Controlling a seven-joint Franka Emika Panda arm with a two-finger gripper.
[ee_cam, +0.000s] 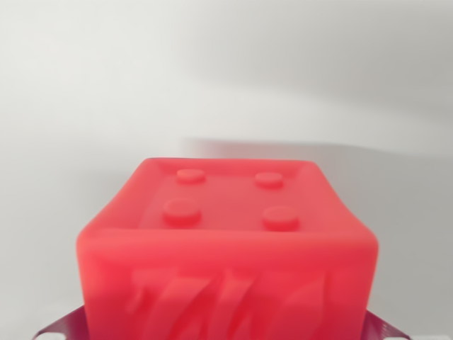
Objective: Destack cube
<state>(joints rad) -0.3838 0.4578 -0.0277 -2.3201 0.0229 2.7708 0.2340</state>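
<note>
The red cube (226, 248) fills the bottom of the wrist view, right up against the camera, four studs on the face that shows. It looks like light, stiff, smooth plastic, so probably a bit slippery; I'd pinch it on two flat opposite sides. Can't tell what the gripper's doing, its fingers are barely visible. Pale surface (226, 78) behind.

A plain pale grey surface (226, 78) with soft, diffuse shadows.

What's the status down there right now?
Pincer tips barely visible, state unclear. Red plastic cube with four round studs fills view, close up. Pale surface behind, nothing in the way.
</note>
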